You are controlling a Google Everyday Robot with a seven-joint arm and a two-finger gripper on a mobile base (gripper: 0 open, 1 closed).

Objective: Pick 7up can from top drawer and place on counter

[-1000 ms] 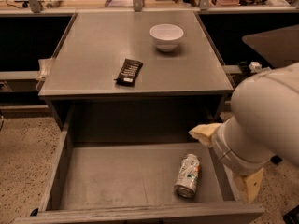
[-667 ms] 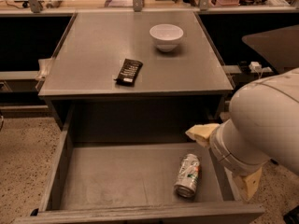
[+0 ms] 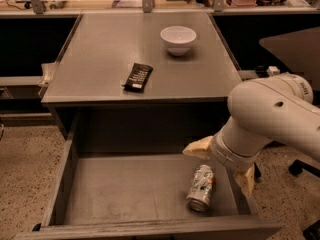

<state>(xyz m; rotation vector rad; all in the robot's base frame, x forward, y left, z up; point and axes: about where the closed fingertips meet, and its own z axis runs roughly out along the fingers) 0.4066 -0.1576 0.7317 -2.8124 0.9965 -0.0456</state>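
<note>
The 7up can [image 3: 201,187] lies on its side on the bare bottom of the open top drawer [image 3: 110,194], near the right wall. My gripper [image 3: 220,165] hangs just above and to the right of the can, at the end of the big white arm. Its two tan fingers [image 3: 198,147] are spread apart, with nothing between them, and do not touch the can. The grey counter [image 3: 100,59] lies above and behind the drawer.
A white bowl [image 3: 178,39] stands at the back right of the counter. A flat black snack packet [image 3: 138,77] lies near the counter's front middle. The drawer's front wall [image 3: 150,230] is nearest the camera. Tan speckled floor lies on both sides.
The arm and gripper have shifted a little to the left, closer over the can. The can, bowl and packet have not moved.
</note>
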